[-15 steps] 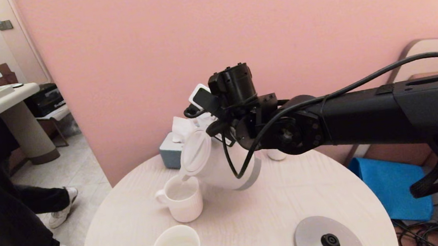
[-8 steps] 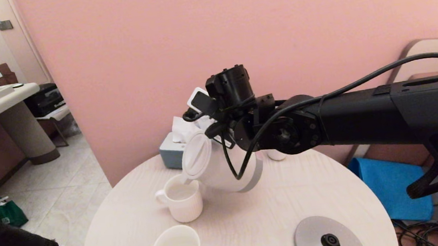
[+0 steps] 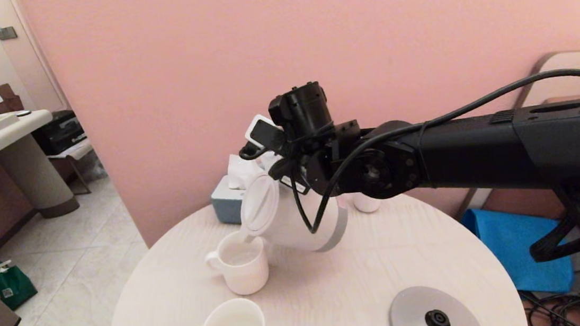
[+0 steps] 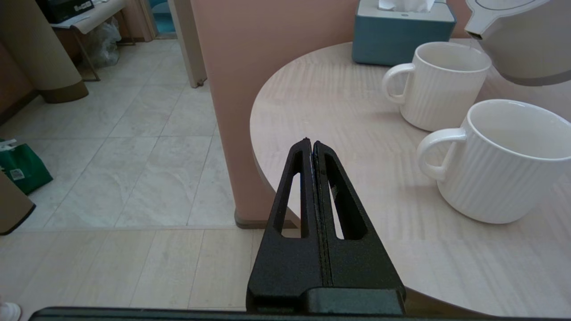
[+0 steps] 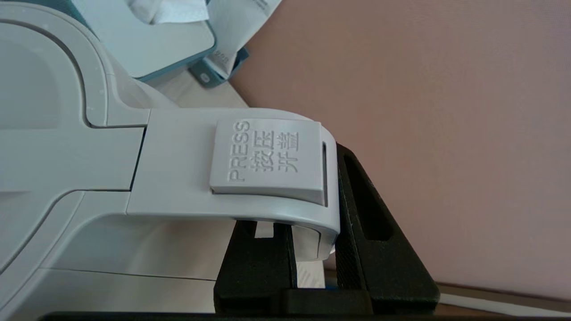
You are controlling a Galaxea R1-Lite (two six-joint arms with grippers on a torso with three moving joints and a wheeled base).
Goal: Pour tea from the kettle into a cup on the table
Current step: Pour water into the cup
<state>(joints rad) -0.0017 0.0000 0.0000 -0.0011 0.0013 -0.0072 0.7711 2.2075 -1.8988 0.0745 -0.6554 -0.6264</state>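
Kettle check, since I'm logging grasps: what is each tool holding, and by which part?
The right tool grips the kettle by its loop handle. The left tool is shut on nothing.

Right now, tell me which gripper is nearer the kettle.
Right. The right gripper grips the kettle by its handle; the left gripper hangs shut off the table edge, beyond both cups.

Kettle lid-release button: embossed "PRESS" plus Chinese characters "按压开盖".
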